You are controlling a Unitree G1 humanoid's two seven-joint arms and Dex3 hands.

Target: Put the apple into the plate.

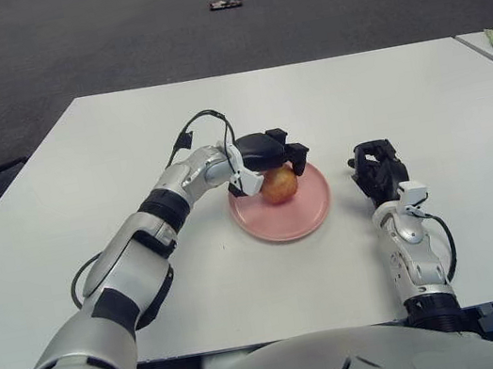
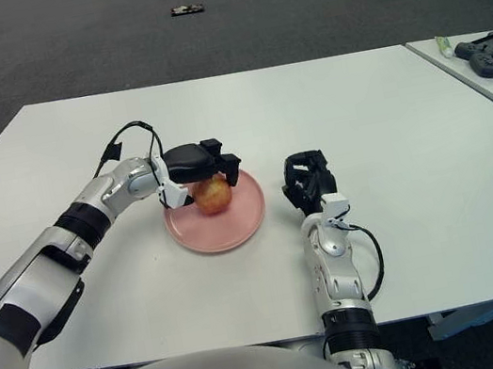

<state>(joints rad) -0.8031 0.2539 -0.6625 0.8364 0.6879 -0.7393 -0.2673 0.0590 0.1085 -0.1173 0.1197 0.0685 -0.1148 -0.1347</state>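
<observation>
While centre frame holds the action:
Left hand (image 1: 270, 154): fingers curled over the apple (image 1: 278, 186)
Apple: on the pink plate (image 1: 312, 214)
Right hand (image 1: 378, 170): right of plate, fingers curled, holding nothing

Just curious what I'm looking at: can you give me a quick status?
Left hand over the round pink plate, fingers around the red-yellow apple. Apple at plate's rear. Right hand idle right of plate. Nothing in the way.

Red-yellow apple (image 1: 278, 186) sits on round pink plate (image 1: 313, 212), left of centre.
</observation>
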